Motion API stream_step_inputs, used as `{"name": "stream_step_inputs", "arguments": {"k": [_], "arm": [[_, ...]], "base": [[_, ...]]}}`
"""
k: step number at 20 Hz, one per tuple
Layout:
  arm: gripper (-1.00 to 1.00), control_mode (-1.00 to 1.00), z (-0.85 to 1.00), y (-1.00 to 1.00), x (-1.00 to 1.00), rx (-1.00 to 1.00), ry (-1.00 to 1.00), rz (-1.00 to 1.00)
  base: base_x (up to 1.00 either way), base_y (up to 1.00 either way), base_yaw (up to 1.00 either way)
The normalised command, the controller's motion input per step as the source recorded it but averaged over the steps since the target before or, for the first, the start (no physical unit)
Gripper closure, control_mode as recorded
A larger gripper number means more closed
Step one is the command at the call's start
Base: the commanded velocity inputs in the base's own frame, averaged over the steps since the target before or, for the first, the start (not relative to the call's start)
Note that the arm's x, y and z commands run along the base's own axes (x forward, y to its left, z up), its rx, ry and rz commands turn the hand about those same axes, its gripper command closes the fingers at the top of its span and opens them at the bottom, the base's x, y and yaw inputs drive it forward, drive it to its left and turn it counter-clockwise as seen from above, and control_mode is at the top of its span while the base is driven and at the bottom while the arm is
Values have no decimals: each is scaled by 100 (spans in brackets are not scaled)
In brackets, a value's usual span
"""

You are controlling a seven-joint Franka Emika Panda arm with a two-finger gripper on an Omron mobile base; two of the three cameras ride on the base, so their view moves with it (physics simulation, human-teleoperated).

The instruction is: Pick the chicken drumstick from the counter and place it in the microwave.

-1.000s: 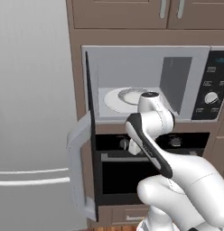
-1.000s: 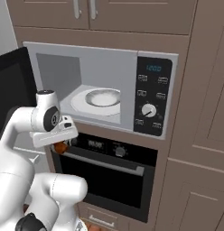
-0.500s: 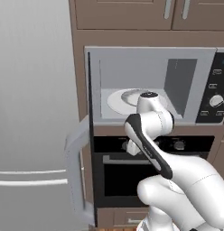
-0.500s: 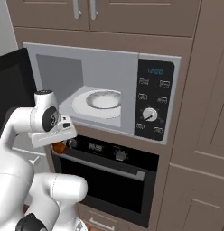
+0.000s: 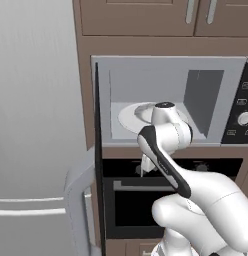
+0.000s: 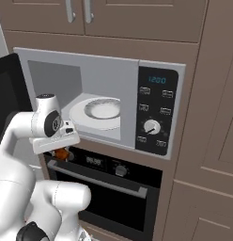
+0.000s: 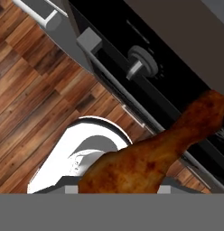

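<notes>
Gripping chicken drumstick [image 7: 150,158] in closed fingers [image 6: 62,153] | hand view: oven knob [image 7: 142,66] | base views: microwave [image 6: 104,101] open

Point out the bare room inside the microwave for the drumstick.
The white turntable plate in the microwave lies bare, bordered by grey walls. The open doorway ahead is free. Crowded below the sill: the gripper, holding the chicken drumstick, sits by the oven.

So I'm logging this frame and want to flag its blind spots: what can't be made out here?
- Pincer fingertips: in the hand view the chicken drumstick partly covers them, but it can be seen sitting between them.
- Drumstick: in the right base view just an orange sliver shows under the white hand; in the left base view the arm hides it.
- Microwave control panel: cut off by the left base view's right edge.
- Turntable plate: partly behind the arm.
</notes>
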Motion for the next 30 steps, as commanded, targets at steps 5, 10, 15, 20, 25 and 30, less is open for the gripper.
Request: {"name": "stream_step_inputs", "arguments": {"k": [5,10,15,20,25,30], "arm": [[100,100,0,0,0,0,0,0],[100,100,0,0,0,0,0,0],[100,-100,1,0,-2,0,-4,0],[100,-100,63,0,9,0,-34,2],[100,-100,84,-1,56,0,-29,7],[100,-100,54,-27,67,0,-44,0]], "base": [[25,-7,-1],[1,0,0],[0,0,0],[0,0,0],[0,0,0],[0,0,0]]}}
